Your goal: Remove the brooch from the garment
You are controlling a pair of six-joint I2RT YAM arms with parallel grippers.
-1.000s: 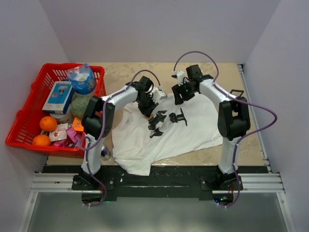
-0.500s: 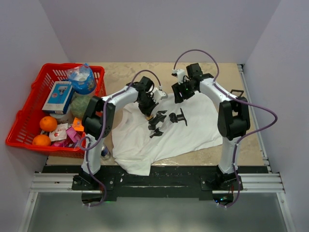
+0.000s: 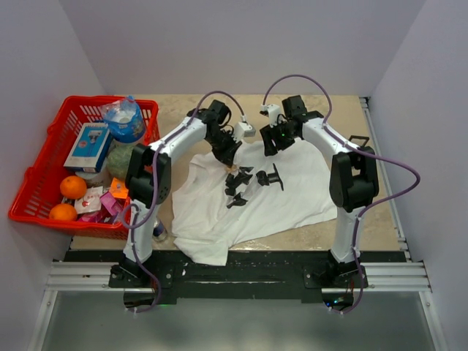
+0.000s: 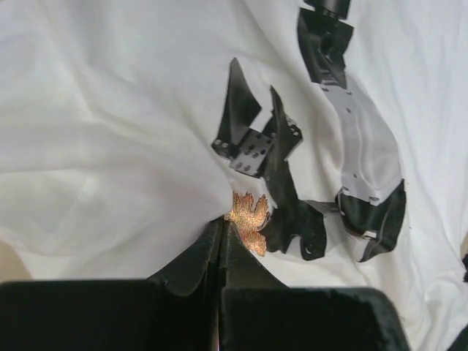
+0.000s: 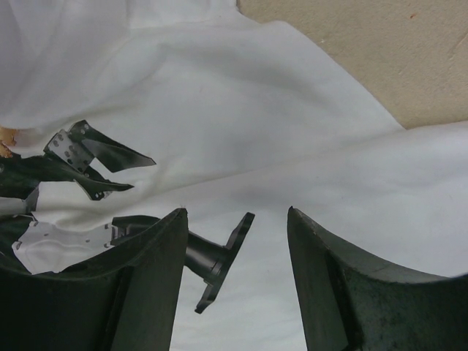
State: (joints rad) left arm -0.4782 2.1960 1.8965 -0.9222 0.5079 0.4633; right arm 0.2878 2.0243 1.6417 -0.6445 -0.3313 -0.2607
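Note:
The garment, a white T-shirt [image 3: 285, 197] with a black print [image 3: 238, 186], lies crumpled on the table. The brooch [image 4: 247, 216] is a tiny tan-orange leaf shape beside the print. My left gripper [image 4: 221, 221] is shut with its tips at the brooch's left edge, and the cloth [image 4: 110, 110] tents up toward them. From above, the left gripper [image 3: 225, 152] is at the shirt's far left part. My right gripper [image 3: 272, 142] is open and empty above the shirt's far edge. In the right wrist view its jaws [image 5: 235, 210] straddle white cloth [image 5: 256, 110] and a black printed shape [image 5: 216, 256].
A red basket [image 3: 31, 183] at the left holds two oranges [image 3: 73, 186], a blue bottle [image 3: 124, 121], a box [image 3: 88, 146] and packets. Bare beige table [image 3: 183, 110] lies beyond the shirt. A small black item [image 3: 358, 140] sits at the right edge.
My left gripper has moved toward the far side of the table, pulling the shirt's upper left cloth with it. The right arm has barely moved.

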